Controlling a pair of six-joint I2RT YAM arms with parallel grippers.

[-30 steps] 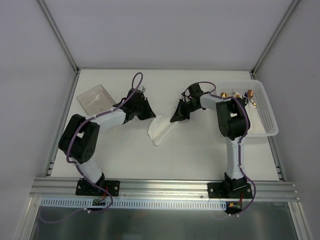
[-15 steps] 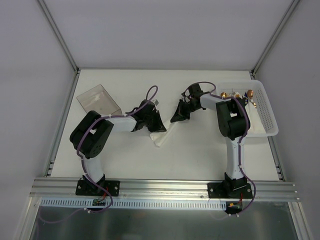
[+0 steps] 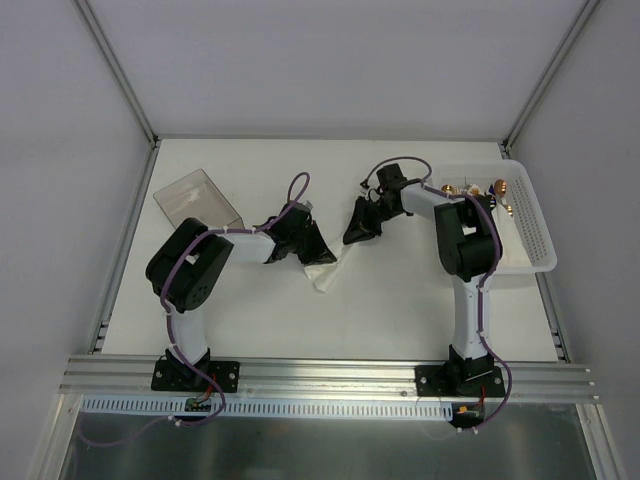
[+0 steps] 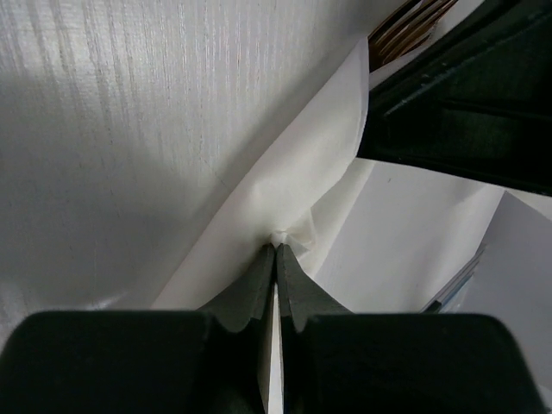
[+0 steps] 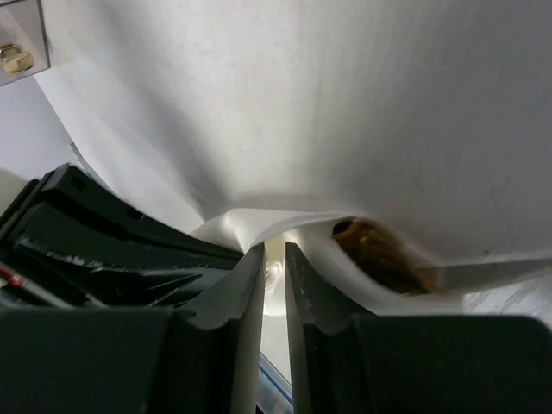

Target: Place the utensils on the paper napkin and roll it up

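Note:
The white paper napkin (image 3: 325,273) lies bunched mid-table between both grippers. My left gripper (image 3: 316,248) is shut on a pinched fold of the napkin (image 4: 293,172), its tips meeting at the crease (image 4: 278,247). My right gripper (image 3: 356,230) sits at the napkin's far end, its jaws (image 5: 274,248) open by a narrow gap with the napkin's edge (image 5: 259,220) curling over the tips. A copper utensil (image 5: 379,254) lies inside the fold beside the right finger, and its end (image 4: 412,21) pokes out in the left wrist view. More copper utensils (image 3: 500,195) lie in the basket.
A white perforated basket (image 3: 538,235) stands at the right edge, behind the right arm. A clear plastic box (image 3: 195,200) sits at the back left. The two grippers are close together, and the right one (image 4: 466,95) fills the corner of the left wrist view.
My left arm has swung right, and its gripper has pushed onto the napkin, which is now folded smaller and shifted slightly right. The right gripper has stayed in place.

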